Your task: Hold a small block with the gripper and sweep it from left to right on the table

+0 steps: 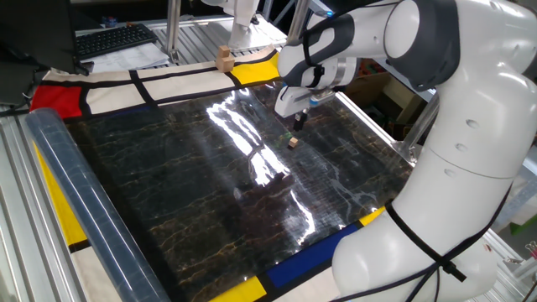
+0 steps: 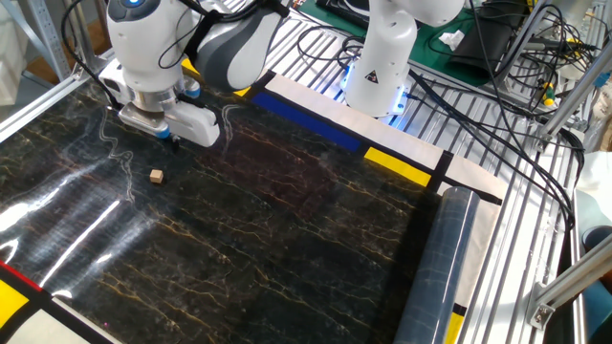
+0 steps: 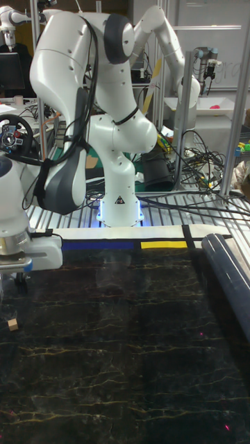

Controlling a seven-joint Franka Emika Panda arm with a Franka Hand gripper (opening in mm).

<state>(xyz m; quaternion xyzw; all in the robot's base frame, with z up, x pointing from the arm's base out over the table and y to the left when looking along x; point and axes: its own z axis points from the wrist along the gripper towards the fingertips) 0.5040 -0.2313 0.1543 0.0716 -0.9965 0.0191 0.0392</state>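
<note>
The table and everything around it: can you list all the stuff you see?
small block: one, light tan, lying loose on the table, apart from the gripper
larger wooden block: one, tan, on the white border at the far edge
table: one, glossy black marble sheet with coloured border panels
plastic roll: one, clear grey, along one table edge
keyboard: one, black, behind the table
second robot arm: one, white, in the background
gripper: one, white and grey, above the table near the small block, holding nothing
</note>
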